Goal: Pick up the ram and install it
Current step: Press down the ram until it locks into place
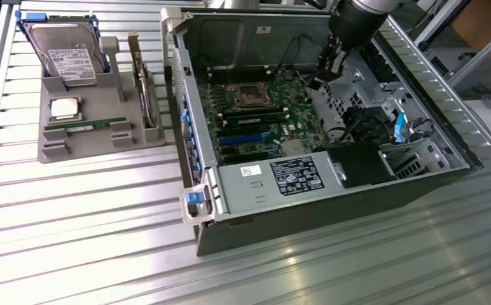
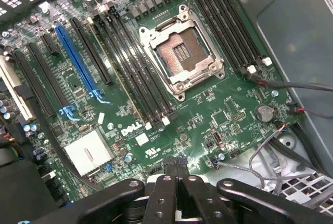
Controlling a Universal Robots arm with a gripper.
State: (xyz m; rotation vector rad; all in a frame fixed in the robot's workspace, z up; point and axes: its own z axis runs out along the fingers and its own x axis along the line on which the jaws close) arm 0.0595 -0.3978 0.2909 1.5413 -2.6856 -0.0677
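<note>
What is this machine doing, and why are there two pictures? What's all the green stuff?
The dark thing at the top is a robot arm, and its gripper, its pinching hand, is reaching into an open computer case. One picture is from a camera standing nearby. The other is from a camera on the arm's wrist, looking down past the shut, empty gripper. The green stuff is the motherboard, the computer's main board, with an empty square processor socket and long black slots. On the metal table, a grey tray holds a hard drive, a silver processor chip and the ram, a thin green stick.
</note>
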